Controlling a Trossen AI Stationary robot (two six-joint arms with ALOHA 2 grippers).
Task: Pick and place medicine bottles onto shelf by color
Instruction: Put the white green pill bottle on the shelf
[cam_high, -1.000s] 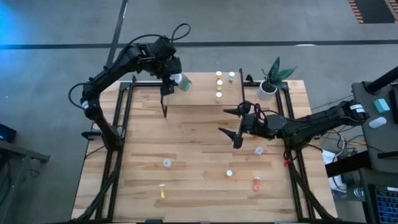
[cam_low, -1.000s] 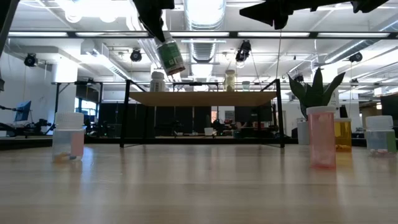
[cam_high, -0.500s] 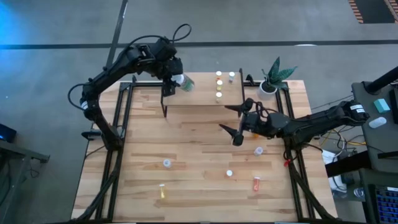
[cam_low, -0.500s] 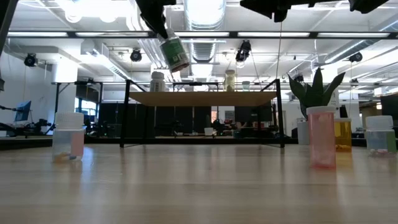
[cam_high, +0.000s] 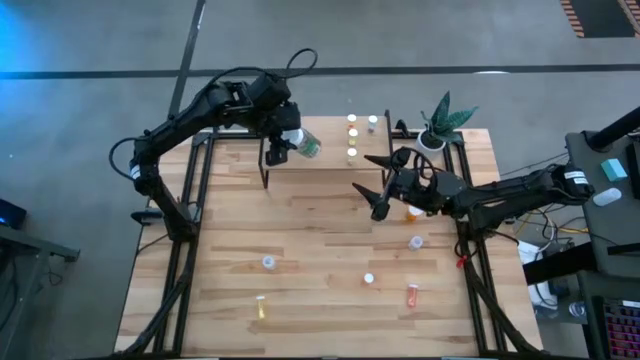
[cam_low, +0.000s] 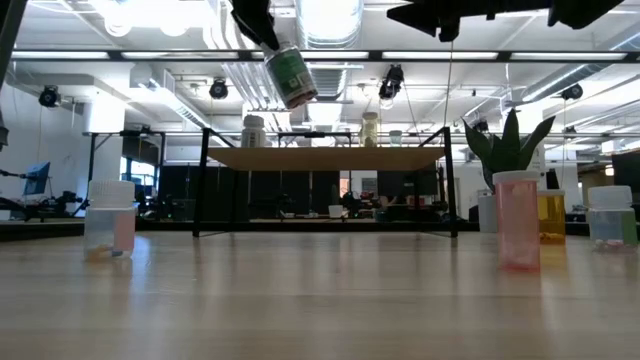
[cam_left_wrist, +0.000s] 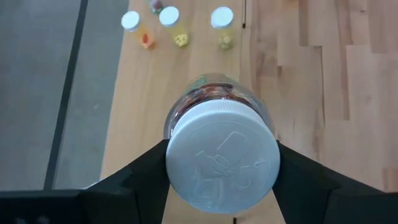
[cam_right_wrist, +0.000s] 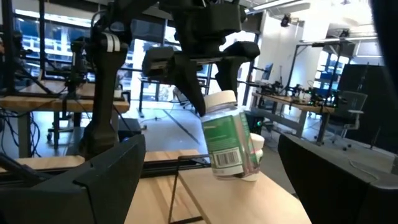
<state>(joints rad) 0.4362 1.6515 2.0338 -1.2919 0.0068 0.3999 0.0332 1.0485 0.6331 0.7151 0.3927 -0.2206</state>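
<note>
Left gripper clamped on the cap of a green-labelled bottle, tilted, hanging above the shelf near its left end. Best lowered slowly, righted first, set down well apart from the small bottles at the shelf's far right corner. Right gripper spread wide, empty, waiting just in front of the shelf's right end.

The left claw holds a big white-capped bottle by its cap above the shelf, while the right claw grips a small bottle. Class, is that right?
No. The right claw is open and empty, as the high view shows. The left claw does hold the big bottle by its cap above the shelf.
</note>
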